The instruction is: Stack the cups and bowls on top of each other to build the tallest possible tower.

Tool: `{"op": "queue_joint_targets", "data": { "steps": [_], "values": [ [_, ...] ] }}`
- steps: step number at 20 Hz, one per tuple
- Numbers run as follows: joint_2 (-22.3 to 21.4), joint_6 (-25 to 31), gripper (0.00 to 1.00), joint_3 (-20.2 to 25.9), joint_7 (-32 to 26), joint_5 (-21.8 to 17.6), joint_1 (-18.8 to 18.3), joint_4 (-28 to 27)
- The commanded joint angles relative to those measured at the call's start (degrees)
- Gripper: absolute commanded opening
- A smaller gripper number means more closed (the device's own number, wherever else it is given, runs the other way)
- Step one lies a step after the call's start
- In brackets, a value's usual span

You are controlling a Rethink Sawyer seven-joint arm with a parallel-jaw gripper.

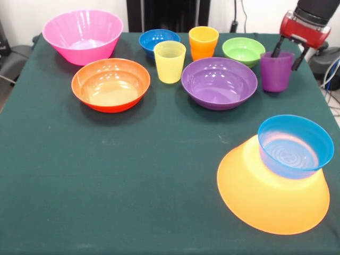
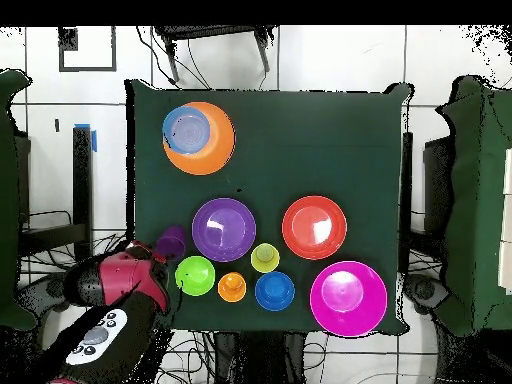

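front view: red-and-black end effector (image 1: 287, 53) straddles the rim of the purple translucent plastic cup (image 1: 276, 71), one finger inside, one outside, not visibly clamped. light blue plastic bowl (image 1: 295, 144) sits on the inverted yellow-orange plastic bowl (image 1: 268, 196). overhead view: end effector (image 2: 160, 256) at purple cup (image 2: 172, 241), counter (image 2: 300, 140) edge. no readable writing.
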Motion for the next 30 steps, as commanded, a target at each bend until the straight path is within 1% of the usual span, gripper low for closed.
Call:
{"op": "queue_joint_targets", "data": {
  "steps": [1, 5, 7, 11, 13, 16, 20, 23, 30],
  "values": [
    [2.94, -1.60, 1.00, 2.86, 13.34, 3.91, 0.39, -2.11],
    [2.79, -2.47, 1.00, 4.89, 12.03, 4.69, -0.81, -2.66],
    [2.66, -2.35, 1.00, 5.18, 11.85, 5.06, -0.80, -2.82],
    [2.39, -1.01, 1.00, 4.94, 10.77, 5.15, -0.85, -3.44],
    [2.65, 0.56, 1.00, 3.85, 10.50, 5.16, -0.24, -4.48],
    [2.85, 4.14, 1.00, 1.84, 8.93, 4.04, -0.53, -6.91],
    [2.54, 7.63, 1.00, 0.83, 6.44, 2.32, -1.83, -9.35],
    [2.65, 10.03, 1.00, -0.28, 5.46, 1.38, -2.15, -11.24],
    [2.69, 10.60, 1.00, -0.55, 3.37, -0.26, -3.68, -12.58]
  ]
}}
